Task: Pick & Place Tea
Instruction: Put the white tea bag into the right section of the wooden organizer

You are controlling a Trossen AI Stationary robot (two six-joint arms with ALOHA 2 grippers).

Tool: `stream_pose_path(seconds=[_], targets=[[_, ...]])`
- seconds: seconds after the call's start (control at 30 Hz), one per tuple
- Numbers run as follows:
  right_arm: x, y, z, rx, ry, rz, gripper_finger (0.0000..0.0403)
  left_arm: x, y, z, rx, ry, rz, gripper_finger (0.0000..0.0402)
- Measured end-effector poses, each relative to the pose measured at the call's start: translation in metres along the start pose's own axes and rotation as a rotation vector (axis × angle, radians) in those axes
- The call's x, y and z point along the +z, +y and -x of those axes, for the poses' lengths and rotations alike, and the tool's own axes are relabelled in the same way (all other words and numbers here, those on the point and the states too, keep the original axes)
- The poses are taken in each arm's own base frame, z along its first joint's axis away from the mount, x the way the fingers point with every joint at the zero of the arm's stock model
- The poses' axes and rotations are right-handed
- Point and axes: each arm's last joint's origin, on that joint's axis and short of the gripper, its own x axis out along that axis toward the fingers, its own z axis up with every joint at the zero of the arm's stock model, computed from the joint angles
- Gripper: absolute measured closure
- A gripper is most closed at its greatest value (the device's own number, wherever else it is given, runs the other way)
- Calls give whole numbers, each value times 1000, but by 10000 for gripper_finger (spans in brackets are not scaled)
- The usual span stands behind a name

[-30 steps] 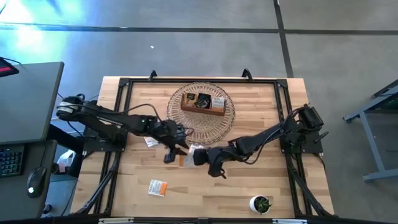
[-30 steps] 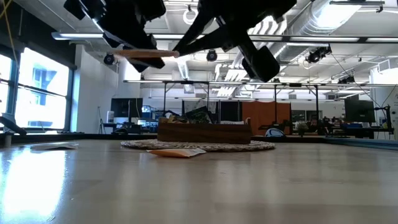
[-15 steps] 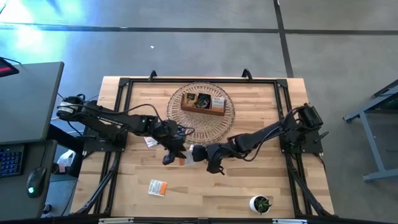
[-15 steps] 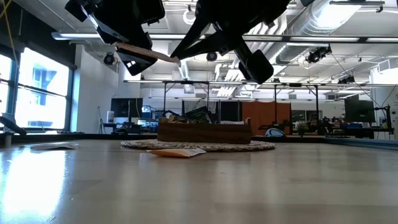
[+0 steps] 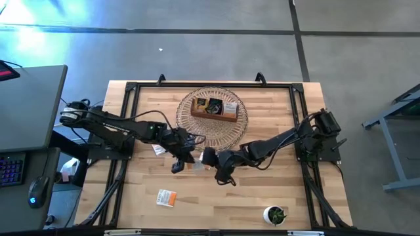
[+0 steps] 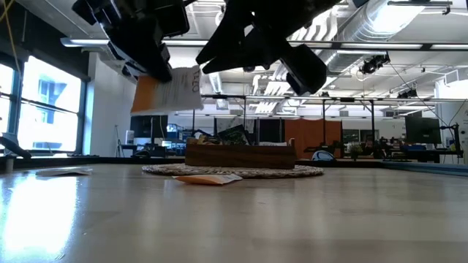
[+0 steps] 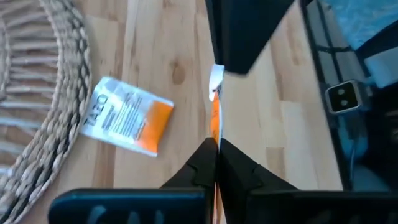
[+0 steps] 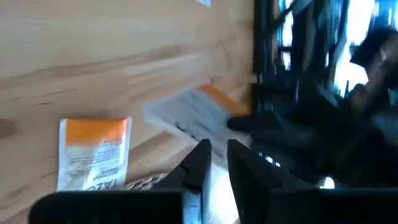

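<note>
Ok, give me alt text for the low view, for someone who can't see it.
Above the wooden table, the left gripper holds a white-and-orange tea sachet hanging in the air, the right gripper beside it. Behind, a wooden tray sits on a woven mat, another sachet lying flat nearby.

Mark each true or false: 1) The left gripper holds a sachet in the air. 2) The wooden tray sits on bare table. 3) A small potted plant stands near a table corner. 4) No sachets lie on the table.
1) True: the left gripper is shut on a white-and-orange sachet.
2) False: the wooden tray rests on a woven mat.
3) True: the plant.
4) False: one sachet lies on the table.
</note>
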Motion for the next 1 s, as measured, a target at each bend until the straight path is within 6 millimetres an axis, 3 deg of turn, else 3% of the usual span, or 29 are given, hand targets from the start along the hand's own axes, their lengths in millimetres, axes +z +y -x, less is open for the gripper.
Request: stream_pose_path(seconds=[0.17, 0.27, 0.37, 0.47, 0.73, 1.0], targets=[[-2, 5, 1, -23, 163, -319, 329, -3, 3, 0, 80, 10, 6, 397], [-6, 9, 2, -37, 236, -626, 325, -3, 5, 0, 147, 2, 7, 400], [-13, 13, 0, 8, 230, -1002, 327, -2, 7, 1, 233, -28, -25, 400], [-19, 12, -2, 103, 156, -1221, 331, 1, 8, 1, 289, -56, -99, 400], [-36, 6, -6, -58, 247, -1392, 345, 9, 5, 2, 267, -116, -244, 400], [-32, 10, -4, 96, 186, -1375, 320, -1, 10, 2, 360, -24, -234, 400]])
